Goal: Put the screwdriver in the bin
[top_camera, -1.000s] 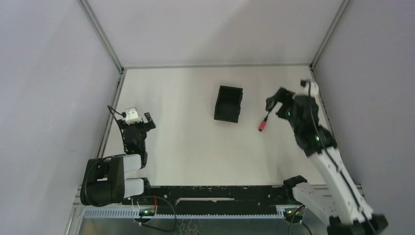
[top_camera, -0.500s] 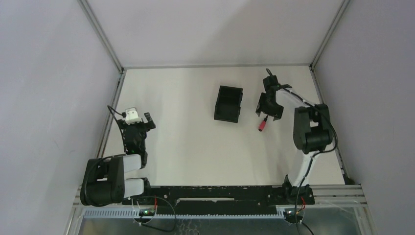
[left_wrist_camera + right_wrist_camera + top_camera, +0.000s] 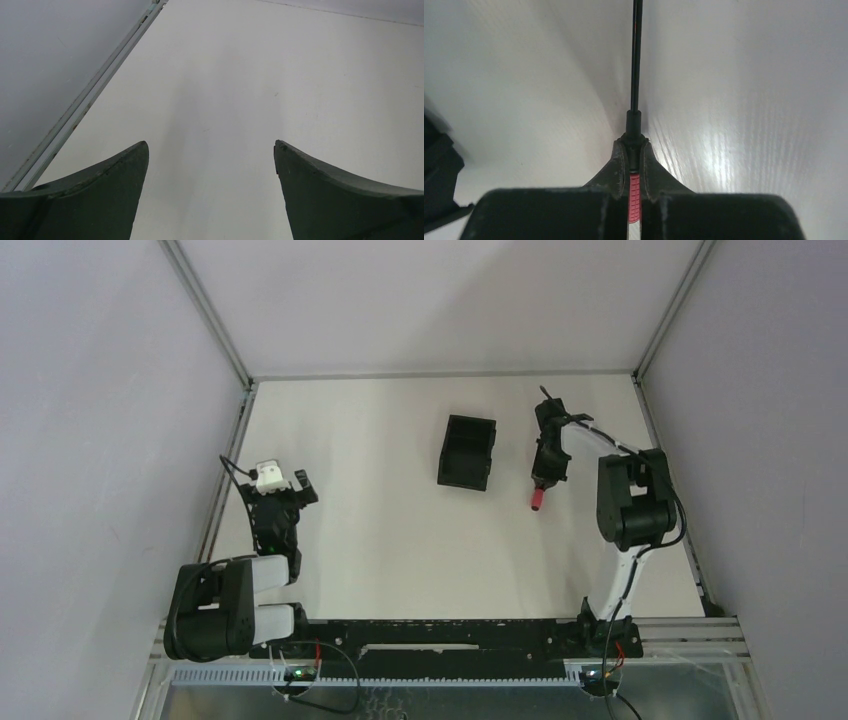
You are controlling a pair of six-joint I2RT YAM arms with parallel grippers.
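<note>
The screwdriver (image 3: 537, 499) lies on the white table, its red-pink handle end sticking out toward me. My right gripper (image 3: 544, 476) reaches down over it and is shut on the handle. In the right wrist view the red handle (image 3: 634, 192) is pinched between the fingers and the thin black shaft (image 3: 636, 55) runs straight ahead along the table from my right gripper (image 3: 633, 146). The black open-top bin (image 3: 467, 452) stands just left of that gripper, apart from it. My left gripper (image 3: 276, 486) rests open at the table's left side, nothing between its fingers (image 3: 115, 175).
A corner of the bin (image 3: 441, 175) shows at the left edge of the right wrist view. A metal rail (image 3: 90, 97) runs along the table's left edge by the left gripper. Grey walls enclose the table on three sides.
The right arm swung in and lowered over the screwdriver, then its jaws closed on the handle. The handle shifted slightly. The left arm has not moved.
</note>
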